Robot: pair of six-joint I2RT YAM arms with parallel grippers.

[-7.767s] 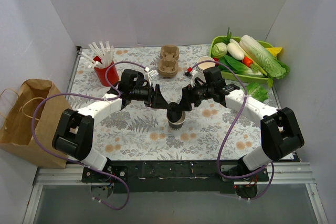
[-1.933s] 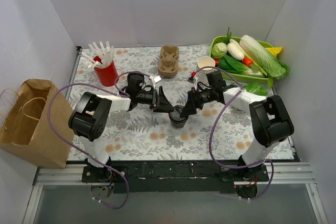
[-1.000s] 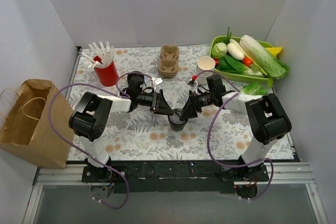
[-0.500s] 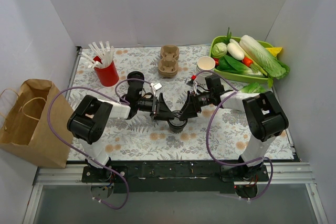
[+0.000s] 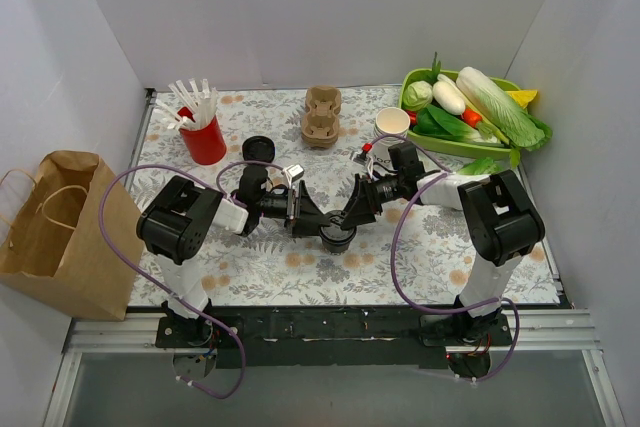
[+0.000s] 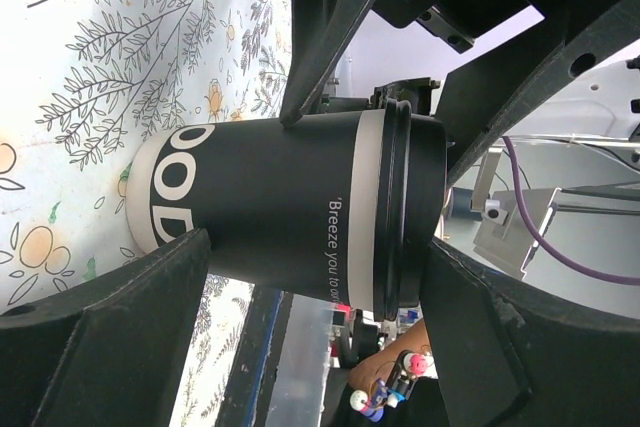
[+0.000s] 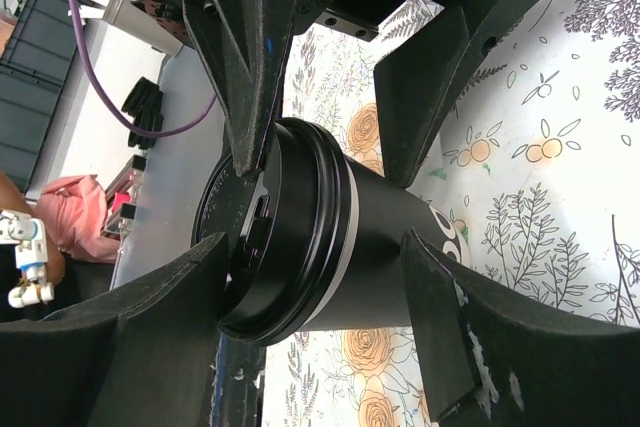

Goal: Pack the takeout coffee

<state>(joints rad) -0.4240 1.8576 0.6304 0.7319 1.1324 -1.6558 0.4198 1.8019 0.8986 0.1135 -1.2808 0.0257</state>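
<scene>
Packing is only getting under way, by my reckoning. The cup [image 5: 337, 235] is standing upright in the middle of the bench [image 5: 250, 267] with its black lid [image 6: 400, 212] sitting on the rim. It is not yet in the pulp carrier [image 5: 321, 115], which is lying well apart at the far side, both wells looking bare. The paper bag [image 5: 60, 232] is standing off the bench's left edge. Seating the cup in a well is what is left to do, and probably bagging after that.

I am reaching both arms low and inward, so they are meeting at the cup from either side. My left tool [image 5: 315, 219] and right tool [image 5: 352, 215] are each pointing in nearly level with fingers spread wide, one finger on each side of the cup. Neither is clamping the cup. Whether any fingertip is brushing it, I cannot tell.
</scene>
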